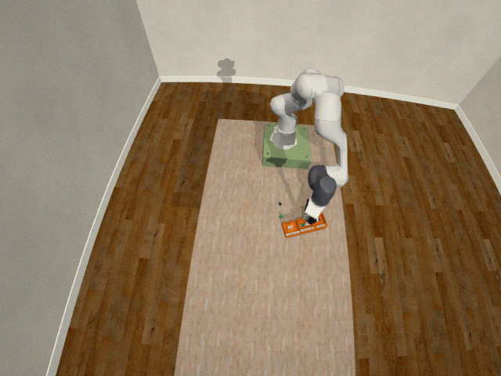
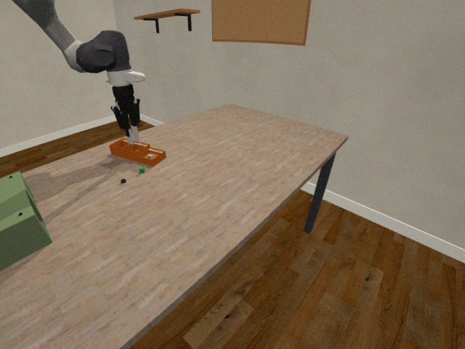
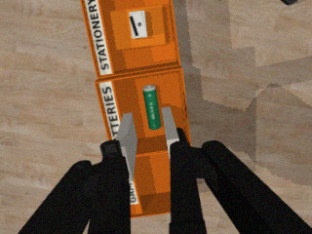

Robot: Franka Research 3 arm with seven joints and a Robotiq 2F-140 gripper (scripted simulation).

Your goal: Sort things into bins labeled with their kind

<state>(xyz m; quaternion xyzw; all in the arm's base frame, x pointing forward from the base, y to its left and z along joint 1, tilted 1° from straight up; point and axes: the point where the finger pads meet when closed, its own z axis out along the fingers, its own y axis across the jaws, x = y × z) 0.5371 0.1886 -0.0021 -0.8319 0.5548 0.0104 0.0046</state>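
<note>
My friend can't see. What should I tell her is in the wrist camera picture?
A green battery lies in the orange batteries bin, just beyond the robot's gripper, whose fingers are apart. The stationery bin next door holds a pencil sharpener.

The top camera looked steeply down from high above; the exterior faced obliquely across the tabletop (image 1: 258, 283) (image 2: 210, 195); the close wrist camera, facing down, shared their orange plastic bins (image 1: 291, 233) (image 2: 129, 153) (image 3: 141, 76).
</note>
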